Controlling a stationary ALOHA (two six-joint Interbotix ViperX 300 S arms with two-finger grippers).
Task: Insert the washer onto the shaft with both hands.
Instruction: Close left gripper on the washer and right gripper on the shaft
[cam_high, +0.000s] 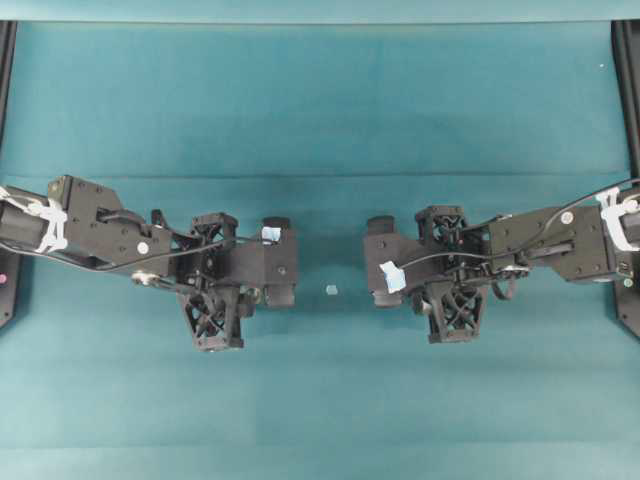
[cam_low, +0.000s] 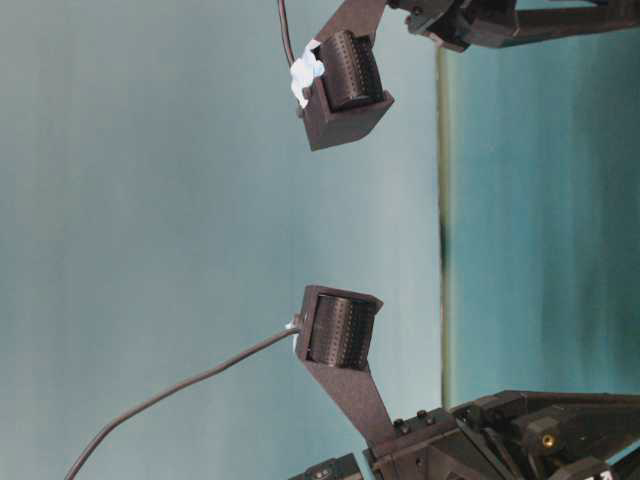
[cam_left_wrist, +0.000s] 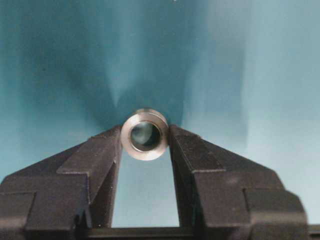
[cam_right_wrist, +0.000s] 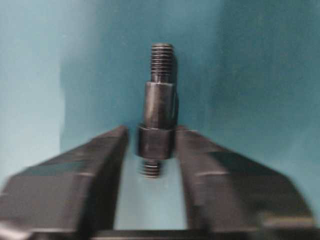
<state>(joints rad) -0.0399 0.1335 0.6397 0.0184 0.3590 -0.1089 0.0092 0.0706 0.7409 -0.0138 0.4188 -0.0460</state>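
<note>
The pick-up step looks done or nearly done, and the joining itself is not yet begun. In the left wrist view the left claw (cam_left_wrist: 145, 137) pinches the washer (cam_left_wrist: 145, 135) between its two fingertips; the ring touches both of them, and its dark hole faces the camera. In the right wrist view the right claw (cam_right_wrist: 151, 142) pinches the shaft (cam_right_wrist: 158, 112) at its thick lower collar. The shaft stands up between the fingers, its threaded narrow end points away from the camera, and a short stub shows below the grip. This picture is a little blurred, so I cannot say how firm the hold is. In the overhead view the two claws face each other across the middle of the teal tabletop (cam_high: 320, 110) and are well apart — neither part can be seen there, as the claws hide them. A tiny pale fleck (cam_high: 331, 290) lies on the cloth between them. What is left, I judge, is to bring the claws together, line the hole up with the narrow end, and slide the washer on.
</note>
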